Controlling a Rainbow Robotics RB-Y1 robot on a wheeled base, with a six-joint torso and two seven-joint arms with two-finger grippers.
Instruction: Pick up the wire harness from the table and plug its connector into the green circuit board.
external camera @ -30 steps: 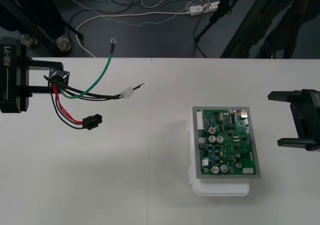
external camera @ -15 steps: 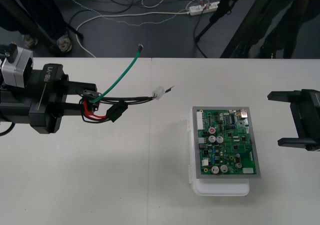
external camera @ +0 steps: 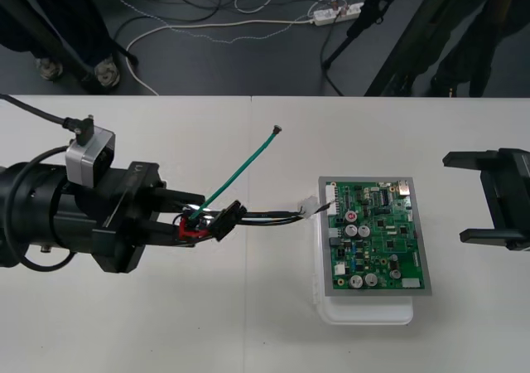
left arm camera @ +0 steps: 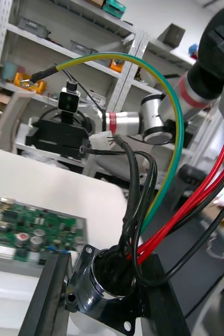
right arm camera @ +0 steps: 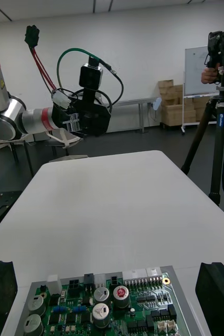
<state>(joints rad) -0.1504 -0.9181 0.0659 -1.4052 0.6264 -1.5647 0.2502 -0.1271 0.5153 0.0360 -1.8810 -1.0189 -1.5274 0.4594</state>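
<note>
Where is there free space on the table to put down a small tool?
The table is bare along its near edge, left of the circuit board, and along its far edge beyond the board and the right gripper. It is crowded between the left gripper and the board, where the held wire harness stretches.

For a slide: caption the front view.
Left gripper holds the wire harness above the table, wire ends beside the green circuit board; right gripper parked open.

Open tabletop (external camera: 248, 323) beside circuit board (external camera: 377, 240)
</note>
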